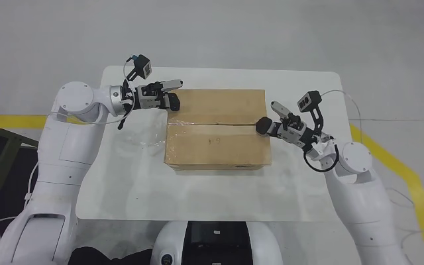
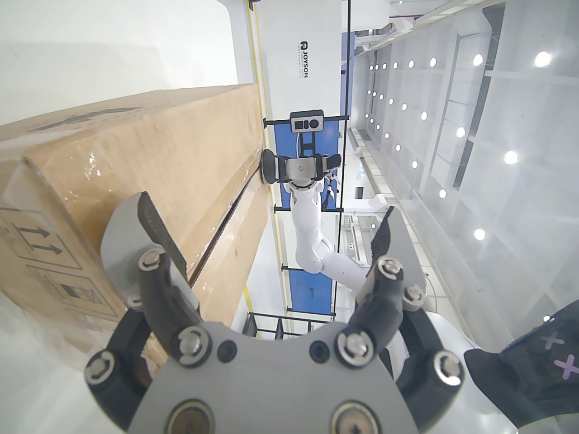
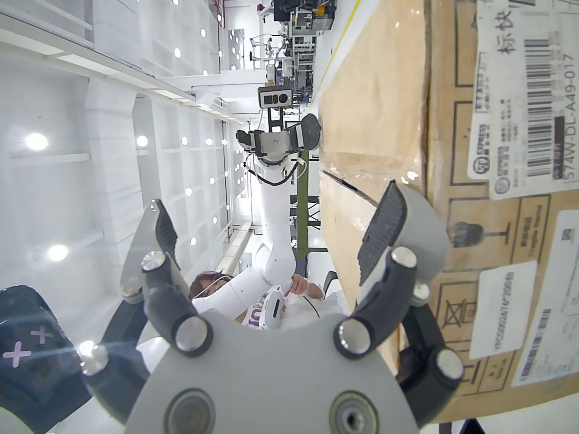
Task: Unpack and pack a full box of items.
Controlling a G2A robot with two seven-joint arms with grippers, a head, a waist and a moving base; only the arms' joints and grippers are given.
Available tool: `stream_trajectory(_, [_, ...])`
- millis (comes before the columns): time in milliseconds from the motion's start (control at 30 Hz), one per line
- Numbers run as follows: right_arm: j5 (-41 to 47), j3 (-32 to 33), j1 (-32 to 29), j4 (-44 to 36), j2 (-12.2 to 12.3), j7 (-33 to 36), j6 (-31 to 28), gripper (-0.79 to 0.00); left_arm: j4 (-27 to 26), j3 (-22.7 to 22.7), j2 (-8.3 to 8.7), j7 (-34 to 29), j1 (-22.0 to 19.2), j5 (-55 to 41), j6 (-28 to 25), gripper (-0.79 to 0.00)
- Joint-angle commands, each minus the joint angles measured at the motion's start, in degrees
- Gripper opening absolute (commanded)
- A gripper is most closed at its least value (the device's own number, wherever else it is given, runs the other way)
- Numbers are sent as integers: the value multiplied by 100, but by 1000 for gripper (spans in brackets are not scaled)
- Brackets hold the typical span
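A closed brown cardboard box [image 1: 217,129] lies in the middle of the white table [image 1: 298,192], its two top flaps meeting at a seam [image 1: 215,124] that runs lengthwise. My left gripper [image 1: 175,93] is open at the box's far-left corner, near one end of the seam; in the left wrist view the left gripper [image 2: 267,232] has one finger [image 2: 151,228] over the box top [image 2: 181,146]. My right gripper [image 1: 268,116] is open at the opposite end; in the right wrist view the right gripper [image 3: 273,228] has one finger [image 3: 384,228] against the labelled end of the box [image 3: 497,182].
A crumpled clear plastic sheet [image 1: 142,136] lies on the table left of the box. Bare table surface stretches in front of the box to the near edge [image 1: 199,217]. A yellow floor line [image 1: 20,120] runs beside the table.
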Motion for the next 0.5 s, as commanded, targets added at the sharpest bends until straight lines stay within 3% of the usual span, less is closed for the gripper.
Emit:
stream_trajectory(0, [-95, -15, 74, 42, 9, 85, 26, 0, 0, 0, 0, 0, 0, 0, 0, 0])
stream_trajectory(467, [-275, -93, 351, 209, 31, 261, 129, 0, 0, 0, 0, 0, 0, 0, 0, 0])
